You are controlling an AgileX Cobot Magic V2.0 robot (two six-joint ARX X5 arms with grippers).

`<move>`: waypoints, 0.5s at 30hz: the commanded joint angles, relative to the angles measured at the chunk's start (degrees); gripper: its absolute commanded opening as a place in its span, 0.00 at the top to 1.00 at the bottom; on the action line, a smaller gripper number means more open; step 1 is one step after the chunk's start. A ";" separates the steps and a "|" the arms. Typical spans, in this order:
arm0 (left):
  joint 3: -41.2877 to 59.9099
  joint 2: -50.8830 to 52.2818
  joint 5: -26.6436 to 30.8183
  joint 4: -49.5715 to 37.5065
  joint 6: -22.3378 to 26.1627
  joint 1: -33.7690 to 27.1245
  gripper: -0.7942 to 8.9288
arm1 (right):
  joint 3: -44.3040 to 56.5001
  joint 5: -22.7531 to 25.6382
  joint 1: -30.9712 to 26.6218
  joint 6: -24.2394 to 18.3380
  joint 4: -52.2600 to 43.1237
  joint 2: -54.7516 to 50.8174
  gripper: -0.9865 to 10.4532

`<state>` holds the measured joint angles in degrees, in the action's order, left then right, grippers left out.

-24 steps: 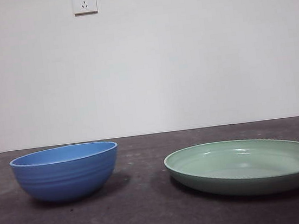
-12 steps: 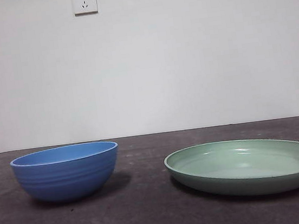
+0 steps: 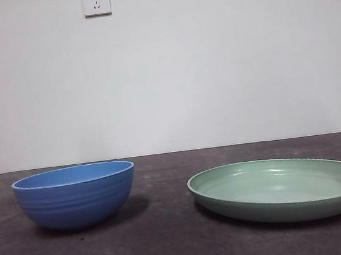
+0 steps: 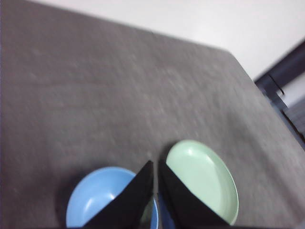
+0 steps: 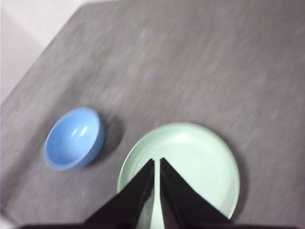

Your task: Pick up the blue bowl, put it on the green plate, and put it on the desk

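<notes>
The blue bowl [image 3: 75, 195] stands upright and empty on the desk [image 3: 166, 240] at the left, also seen from above [image 4: 97, 195] [image 5: 74, 137]. The green plate [image 3: 282, 188] lies to its right, apart from the bowl, with nothing in it [image 4: 202, 179] [image 5: 190, 162]. My left gripper [image 4: 156, 164] hangs high at the left, on the bowl's side, jaws shut and holding nothing. High above the plate, my right gripper [image 5: 157, 161] is shut and empty too. In the front view each arm shows only as a black tip at a top corner.
A white wall with a power socket [image 3: 96, 1] stands behind the desk. The desk's far edge and a dark frame [image 4: 281, 76] beyond it show in the left wrist view.
Black arm tips have come into the top corners of the front view. Bowl and plate have not moved.
</notes>
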<state>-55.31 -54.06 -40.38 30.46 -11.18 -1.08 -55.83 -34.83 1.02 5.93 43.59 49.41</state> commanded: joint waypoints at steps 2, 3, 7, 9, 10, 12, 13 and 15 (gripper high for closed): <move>-1.49 -2.80 -0.59 1.57 5.75 0.44 0.90 | -1.05 -0.63 -0.02 -3.08 1.84 2.01 0.90; -1.49 -3.67 -0.59 2.14 6.40 0.52 0.89 | -1.05 -0.59 -0.02 -3.58 1.97 2.38 0.90; -1.49 -5.64 -0.59 3.80 6.47 0.59 0.89 | -1.05 0.39 -0.02 -3.78 1.95 2.60 0.90; -1.49 -6.29 -0.59 4.55 6.47 0.59 0.89 | -1.05 0.33 -0.02 -3.80 1.95 2.56 0.90; -1.49 -6.43 -0.59 4.74 6.47 0.63 0.89 | -1.05 0.31 -0.02 -3.80 1.95 2.56 0.90; -1.49 -6.54 -0.59 4.76 6.45 0.83 0.88 | -1.05 0.31 -0.02 -3.80 1.95 2.56 0.90; -1.49 -6.54 -0.59 4.68 6.47 0.85 0.88 | -1.05 0.31 -0.02 -3.80 1.97 2.56 0.90; -1.49 -6.54 -0.59 4.68 6.47 0.85 0.82 | -1.05 0.31 -0.02 -3.82 2.03 2.56 0.89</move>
<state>-55.33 -60.05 -40.51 35.64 -5.45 -0.34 -55.83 -34.48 1.02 2.79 45.98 51.72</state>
